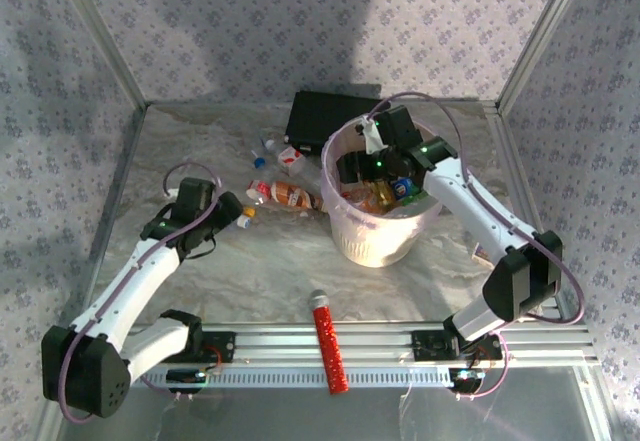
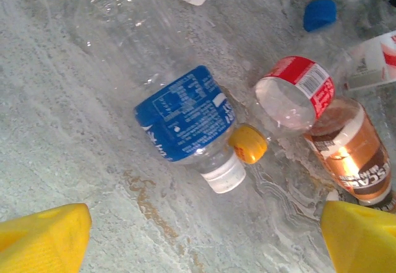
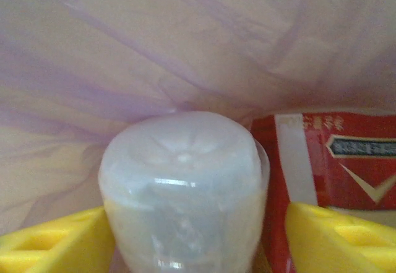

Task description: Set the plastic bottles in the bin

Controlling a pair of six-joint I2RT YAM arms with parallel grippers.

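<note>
The round, translucent pale-pink plastic bin (image 1: 375,246) stands at about 2 o'clock from the middle of the marbled grey table (image 1: 260,271). A flat black rectangular box (image 1: 325,113) sits just behind it at its 11 o'clock. The right gripper (image 1: 385,173) reaches down into the bin from its 1 o'clock side, over a heap of label-wrapped plastic bottles (image 1: 385,198).

In the right wrist view its yellow fingers (image 3: 55,242) stand parted on either side of the rounded base of a milky-clear plastic bottle (image 3: 182,180). The finger at 3 o'clock is clear of it, with a gap showing. The one at 9 o'clock is just beside it, and I cannot tell whether it touches. The jaws are apart and not clamped. A red printed label (image 3: 328,168) lies at the bottle's 3 o'clock, against the pink wall.

The left gripper (image 1: 240,213) hangs over loose bottles at the bin's 9 o'clock, its yellow fingertips (image 2: 43,239) spread wide with nothing between them.

In the left wrist view, beyond the fingertips at 12 o'clock, a clear plastic bottle with a blue label (image 2: 185,115) lies on its side. A yellow cap (image 2: 247,144) is just beside its white-capped neck. At its 3 o'clock a clear bottle with a red label (image 2: 297,90) points its base at the camera. It touches a bottle with a brown label (image 2: 349,146) at its own 5 o'clock. A blue cap (image 2: 320,13) shows at 1 o'clock.

A red glitter-filled tube with a grey cap (image 1: 330,346) lies across the near rail at the bin's 7 o'clock.
</note>
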